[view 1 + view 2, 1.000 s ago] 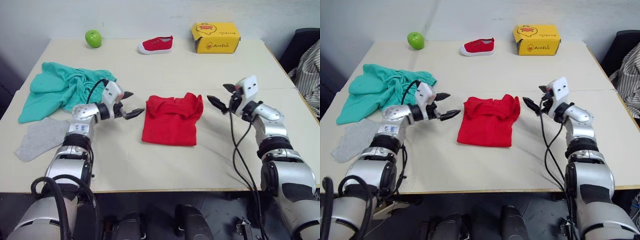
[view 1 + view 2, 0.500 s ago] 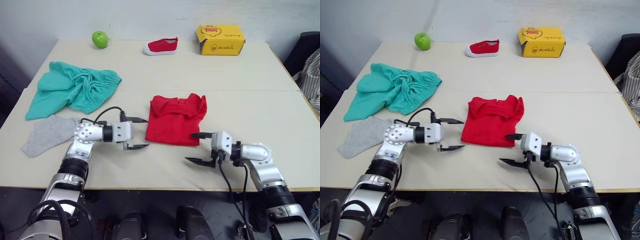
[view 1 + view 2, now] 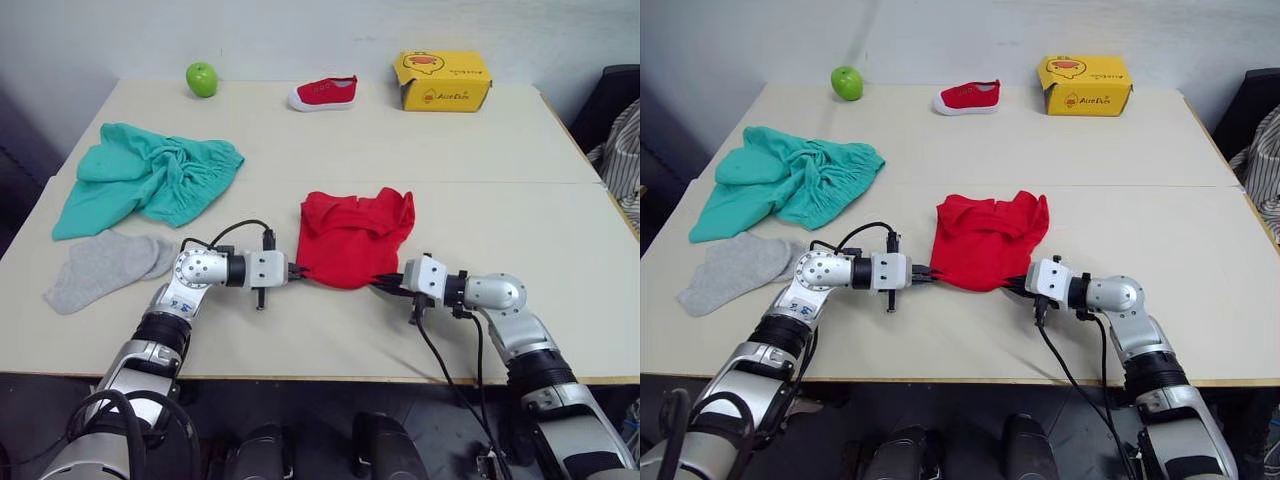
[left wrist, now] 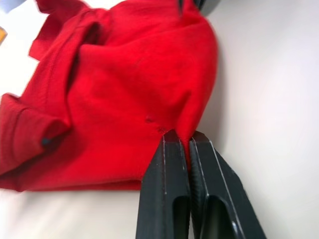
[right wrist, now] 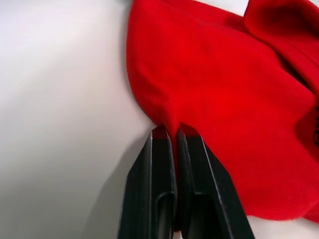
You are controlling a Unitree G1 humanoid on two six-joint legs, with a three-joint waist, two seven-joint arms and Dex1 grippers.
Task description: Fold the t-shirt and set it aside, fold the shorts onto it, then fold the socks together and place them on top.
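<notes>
The folded red t-shirt lies mid-table. My left gripper is shut on its near left corner, and the left wrist view shows the cloth pinched between the black fingers. At the near right corner my right gripper is shut on the hem, with red fabric caught in its fingertips. The teal shorts lie crumpled at the far left. The grey socks rest flat near the table's left front edge.
A green apple, a small red shoe and a yellow box line the table's far edge. Striped cloth hangs off a chair past the right edge.
Both grippers, open beside the t-shirt half a second ago, have moved in and closed on its two near corners. The cloth there is slightly pulled up.
</notes>
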